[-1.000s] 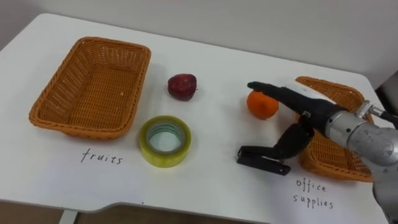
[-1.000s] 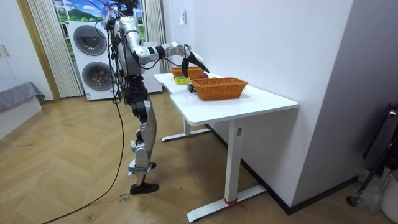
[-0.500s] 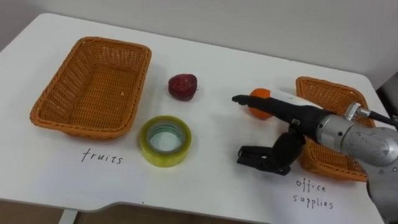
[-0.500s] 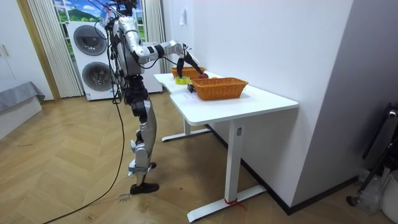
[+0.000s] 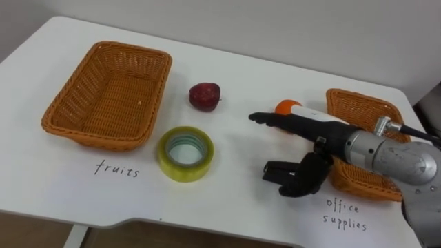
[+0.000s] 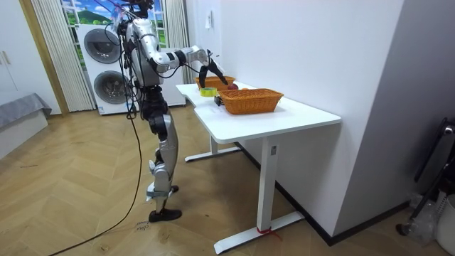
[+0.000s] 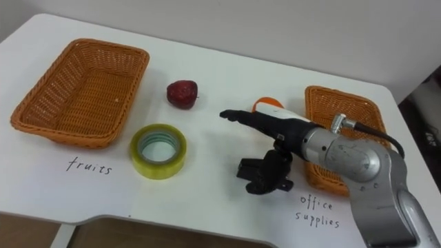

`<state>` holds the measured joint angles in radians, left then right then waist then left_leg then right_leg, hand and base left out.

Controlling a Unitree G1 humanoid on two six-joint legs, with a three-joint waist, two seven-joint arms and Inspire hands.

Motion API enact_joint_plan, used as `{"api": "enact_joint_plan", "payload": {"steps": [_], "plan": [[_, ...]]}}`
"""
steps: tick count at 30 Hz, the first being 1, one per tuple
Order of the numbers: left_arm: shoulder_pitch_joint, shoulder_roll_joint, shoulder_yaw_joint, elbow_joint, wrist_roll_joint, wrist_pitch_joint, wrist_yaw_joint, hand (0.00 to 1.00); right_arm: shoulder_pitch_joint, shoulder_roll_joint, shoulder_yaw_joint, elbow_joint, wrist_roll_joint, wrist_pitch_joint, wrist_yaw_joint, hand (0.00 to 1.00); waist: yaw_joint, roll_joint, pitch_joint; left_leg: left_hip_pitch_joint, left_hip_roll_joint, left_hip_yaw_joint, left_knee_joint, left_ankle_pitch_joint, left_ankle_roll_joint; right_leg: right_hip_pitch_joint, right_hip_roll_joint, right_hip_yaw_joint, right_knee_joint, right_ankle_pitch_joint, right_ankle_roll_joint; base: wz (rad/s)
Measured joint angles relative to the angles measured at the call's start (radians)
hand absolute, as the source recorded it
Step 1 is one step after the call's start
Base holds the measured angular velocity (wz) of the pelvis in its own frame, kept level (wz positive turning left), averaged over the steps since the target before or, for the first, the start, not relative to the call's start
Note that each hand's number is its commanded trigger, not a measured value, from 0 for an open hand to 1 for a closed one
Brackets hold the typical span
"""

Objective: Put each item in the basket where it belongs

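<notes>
Right hand (image 5: 322,132), fingers extended and released (nothing grasped), is positioned over the small black office item (image 5: 275,171) beside the round orange fruit (image 5: 284,107), presumably for pickup.

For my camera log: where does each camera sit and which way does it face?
Left eye view: on the head, looking down at the white table; the right hand shows at the right.
Right eye view: beside it, same downward look, same hand.
Room view: off the table's end, facing the whole standing robot.
Shared: both eye views show the tape roll.
</notes>
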<state>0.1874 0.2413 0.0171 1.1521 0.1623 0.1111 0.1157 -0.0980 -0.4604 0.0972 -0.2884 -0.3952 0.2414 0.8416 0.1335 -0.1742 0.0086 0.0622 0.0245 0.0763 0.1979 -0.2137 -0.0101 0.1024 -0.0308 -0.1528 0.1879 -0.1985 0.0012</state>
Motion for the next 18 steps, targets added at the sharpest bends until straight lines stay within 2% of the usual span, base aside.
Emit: {"api": "enact_joint_plan", "payload": {"steps": [7,13,18], "plan": [[-0.008,0.003,0.000,-0.001,-0.002,0.000,-0.001,0.00,0.000,0.000,0.002,0.000,-0.016,0.000,0.014,0.00,0.004,0.001,0.0007,-0.001,0.000,-0.008,-0.001,0.000,0.000,-0.001,0.000,-0.004,-0.003,0.000,0.000,0.00],[-0.021,0.004,0.019,-0.002,0.005,0.000,0.000,0.00,0.001,0.008,0.002,0.002,-0.101,0.001,0.011,0.00,0.007,0.005,0.0033,-0.004,0.000,-0.008,-0.001,0.000,0.000,-0.004,0.000,-0.005,-0.003,0.000,0.000,0.00],[-0.022,0.006,0.018,-0.017,0.005,0.006,0.005,0.00,0.001,0.013,0.002,0.057,-0.109,0.001,-0.045,0.00,0.013,0.006,0.0038,-0.017,0.000,-0.005,0.001,0.000,0.000,-0.018,0.000,-0.008,-0.002,0.001,0.000,0.00]]}}
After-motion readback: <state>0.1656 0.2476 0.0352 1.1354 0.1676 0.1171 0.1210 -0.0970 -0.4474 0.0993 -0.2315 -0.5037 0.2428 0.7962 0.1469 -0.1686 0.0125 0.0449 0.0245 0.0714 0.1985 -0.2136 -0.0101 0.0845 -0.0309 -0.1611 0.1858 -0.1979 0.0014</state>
